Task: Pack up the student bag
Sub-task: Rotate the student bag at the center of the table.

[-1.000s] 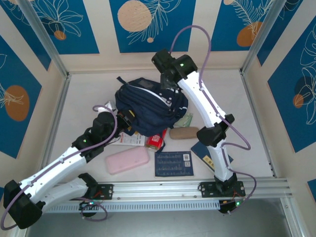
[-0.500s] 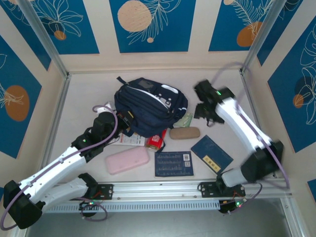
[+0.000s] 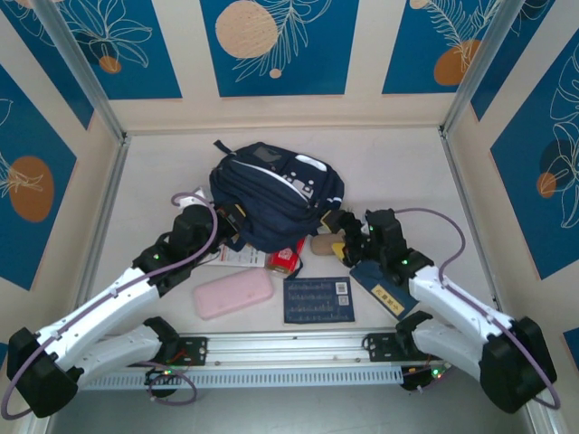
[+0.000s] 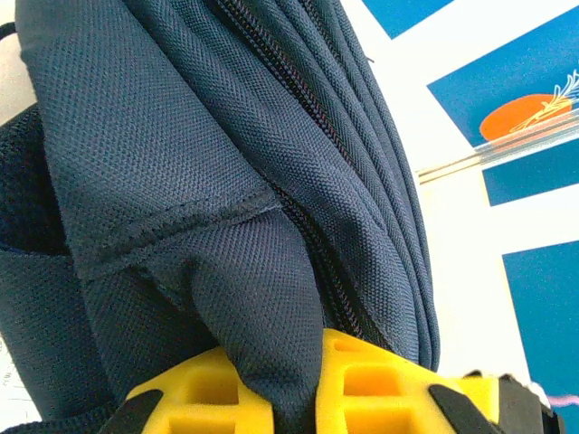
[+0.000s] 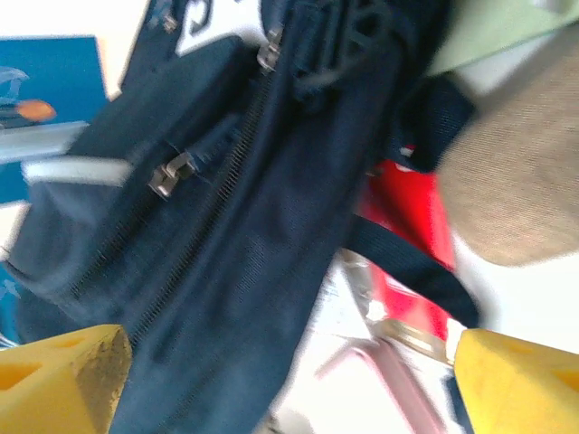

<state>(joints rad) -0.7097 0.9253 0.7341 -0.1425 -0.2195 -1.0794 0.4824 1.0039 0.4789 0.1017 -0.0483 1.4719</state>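
The student bag, a navy-blue backpack with white stripes, lies in the middle of the table. My left gripper is shut on a fold of its fabric at the near left side; in the left wrist view the yellow fingers pinch the navy cloth. My right gripper is low at the bag's near right side, open wide, with nothing between its fingertips. The right wrist view is blurred and looks along the bag with its zips.
A tan pouch lies right by the right gripper. A red pack and white papers stick out from under the bag. In front lie a pink case, a blue card and a dark blue book. A green item peeks out beside the bag.
My right arm has swung from above the bag's far side out to the right, then down to the bag's near right side by the tan pouch. The left arm has held still.
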